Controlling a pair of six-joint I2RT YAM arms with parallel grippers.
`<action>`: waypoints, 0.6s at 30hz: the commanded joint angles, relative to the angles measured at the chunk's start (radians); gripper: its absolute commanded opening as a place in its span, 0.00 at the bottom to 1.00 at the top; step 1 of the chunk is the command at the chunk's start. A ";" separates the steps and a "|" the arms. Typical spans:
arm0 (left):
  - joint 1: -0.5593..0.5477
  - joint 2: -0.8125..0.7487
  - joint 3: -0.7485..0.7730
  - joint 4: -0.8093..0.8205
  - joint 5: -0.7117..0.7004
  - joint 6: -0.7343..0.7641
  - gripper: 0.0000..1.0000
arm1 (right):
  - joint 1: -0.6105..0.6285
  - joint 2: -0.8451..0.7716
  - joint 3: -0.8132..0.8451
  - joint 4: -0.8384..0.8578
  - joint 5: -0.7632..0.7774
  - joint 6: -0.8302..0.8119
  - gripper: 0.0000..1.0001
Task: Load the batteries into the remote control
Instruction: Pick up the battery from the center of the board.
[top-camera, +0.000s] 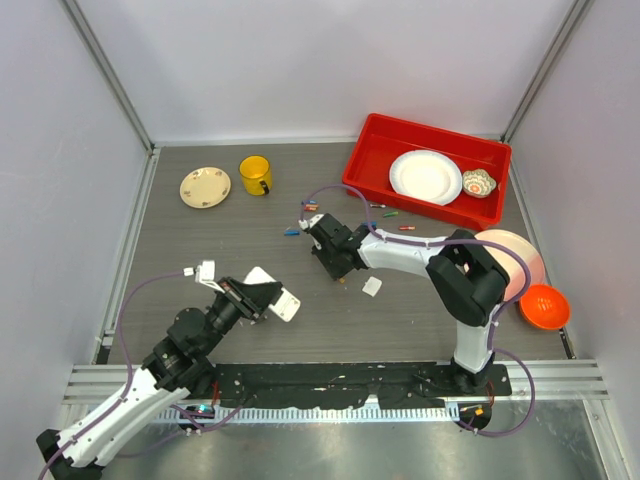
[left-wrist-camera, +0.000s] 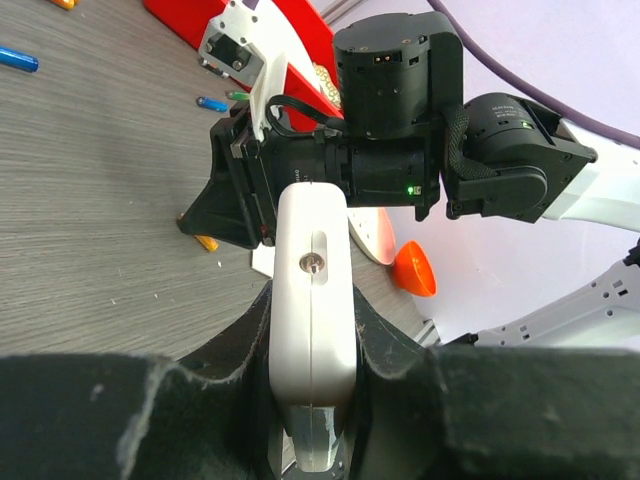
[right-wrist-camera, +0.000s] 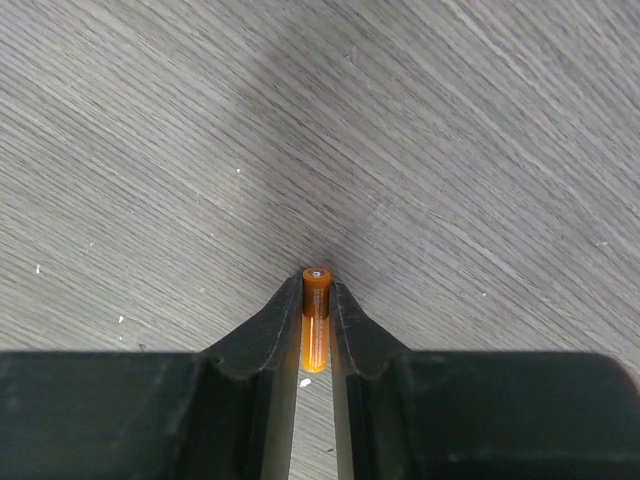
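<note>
My left gripper (top-camera: 262, 297) is shut on the white remote control (top-camera: 277, 299) and holds it well above the table at the near left. In the left wrist view the remote (left-wrist-camera: 313, 250) stands edge-on between the fingers (left-wrist-camera: 240, 350). My right gripper (top-camera: 338, 268) points down at the table centre, shut on an orange battery (right-wrist-camera: 316, 325) that lies flat between its fingertips, touching or just above the wood. Loose batteries (top-camera: 305, 210) lie behind it; a blue one (top-camera: 291, 232) and others (top-camera: 392, 212) lie near the red bin.
A small white flat piece (top-camera: 372, 286) lies right of the right gripper. A red bin (top-camera: 372, 150) with a white plate stands at the back right. A yellow mug (top-camera: 256, 175) and saucer (top-camera: 205, 186) stand at the back left. Pink (top-camera: 520, 255) and orange (top-camera: 543, 306) bowls sit at the right.
</note>
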 joint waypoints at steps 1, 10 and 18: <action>0.003 0.011 0.000 0.064 0.002 0.006 0.00 | -0.009 0.013 0.024 0.010 -0.020 0.030 0.19; 0.003 0.155 0.026 0.155 0.060 0.004 0.01 | -0.020 -0.230 -0.041 0.039 0.060 0.165 0.01; 0.009 0.519 0.253 0.224 0.328 0.062 0.00 | 0.074 -0.654 -0.039 -0.125 0.103 0.129 0.01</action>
